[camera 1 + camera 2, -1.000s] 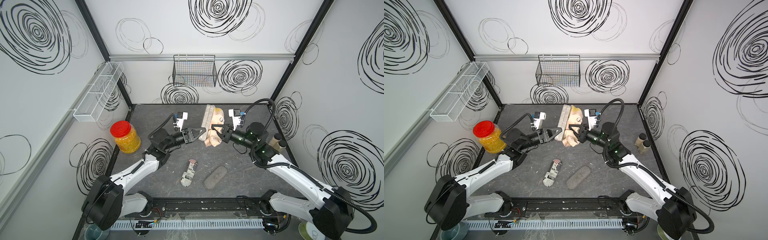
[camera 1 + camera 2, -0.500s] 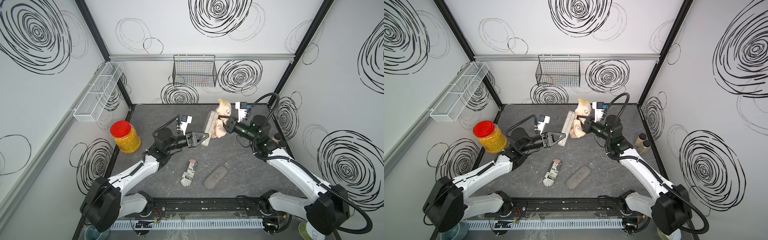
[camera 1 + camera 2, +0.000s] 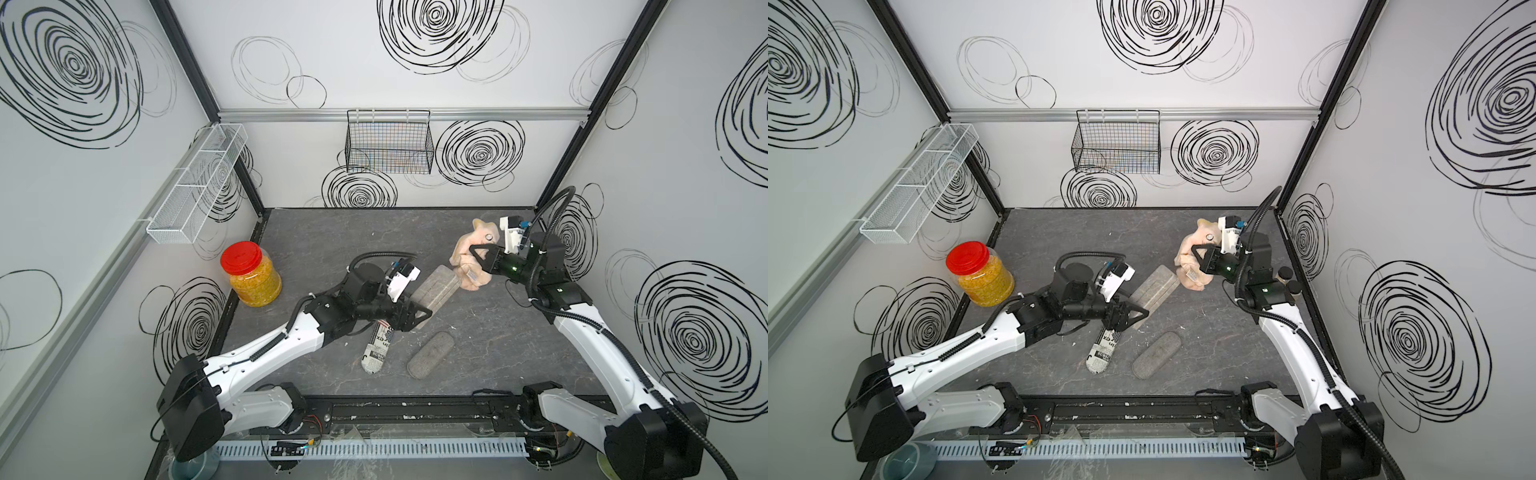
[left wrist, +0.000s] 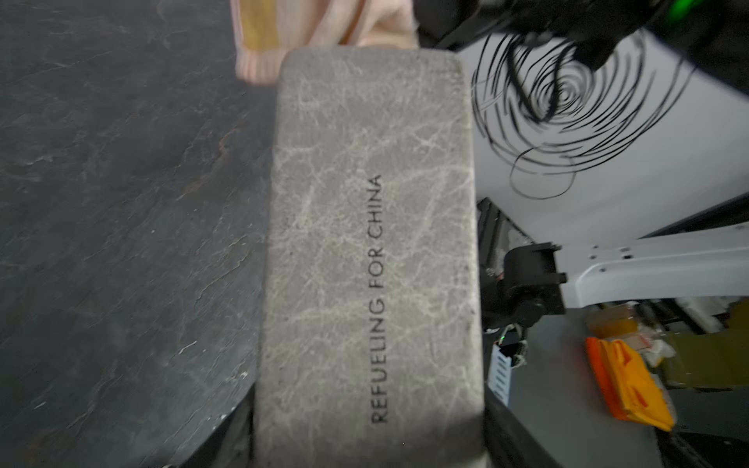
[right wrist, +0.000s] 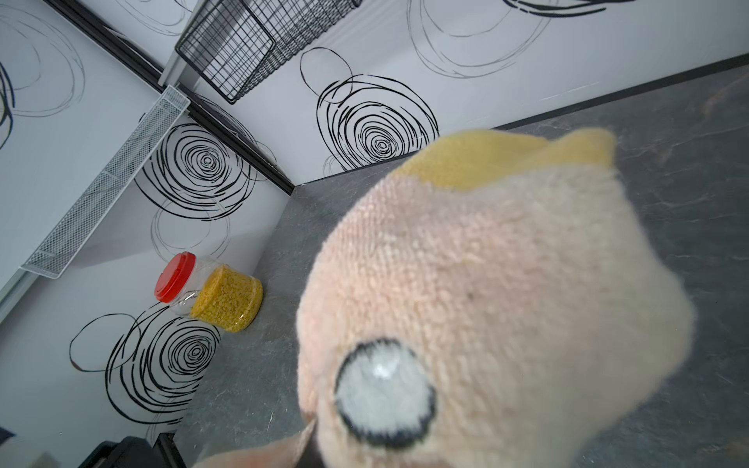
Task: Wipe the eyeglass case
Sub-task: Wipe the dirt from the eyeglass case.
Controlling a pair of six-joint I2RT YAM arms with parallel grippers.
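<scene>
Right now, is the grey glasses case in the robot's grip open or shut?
Shut: the eyeglass case is one solid block, no gap showing, held by the left gripper.

On the dark grey stone-look table [image 3: 332, 232], a red-lidded jar [image 3: 250, 274] stands by the left edge; a newspaper-print tube [image 3: 376, 353] and a grey oval felt pouch [image 3: 430, 354] lie near the front.

A blurred pale pink plush toy [image 5: 486, 304] swamps the right wrist view, cut off at the frame's edge and masking the fingertips of the right gripper [image 3: 471, 266]. In the left wrist view, a grey marbled rectangular eyeglass case [image 4: 371, 243] runs off-frame, covering most of the left gripper [image 3: 420, 316].
</scene>
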